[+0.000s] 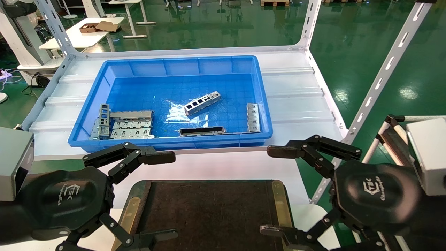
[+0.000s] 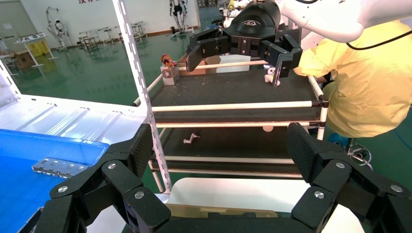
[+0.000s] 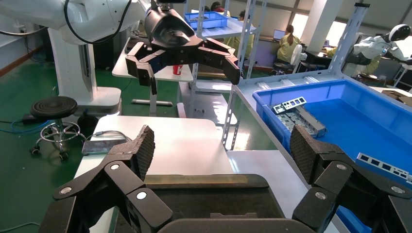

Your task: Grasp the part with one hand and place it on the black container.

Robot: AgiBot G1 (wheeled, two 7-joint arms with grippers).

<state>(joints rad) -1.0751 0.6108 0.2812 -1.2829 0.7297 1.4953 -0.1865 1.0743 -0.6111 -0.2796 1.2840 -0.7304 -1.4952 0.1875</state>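
Part (image 1: 202, 103) in blue bin (image 1: 90, 104), seen frm head and right wrist views.

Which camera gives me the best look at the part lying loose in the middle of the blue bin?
The head view: the part lies in full sight from above on the floor of the blue bin, tilted, its square cut-outs showing. The right wrist view shows it only partly, at its right edge; the left wrist view catches only a bar near the bin's edge, past the open left gripper.

The head camera looks forward and down from above, taking in the blue bin (image 1: 170, 101) on the far shelf and the black container (image 1: 209, 209) nearest. Each wrist camera sits low behind its own fingers, facing across the black container (image 2: 214, 212) (image 3: 204, 194) toward the opposite arm; all views share the bin (image 2: 43, 160) (image 3: 340, 111).
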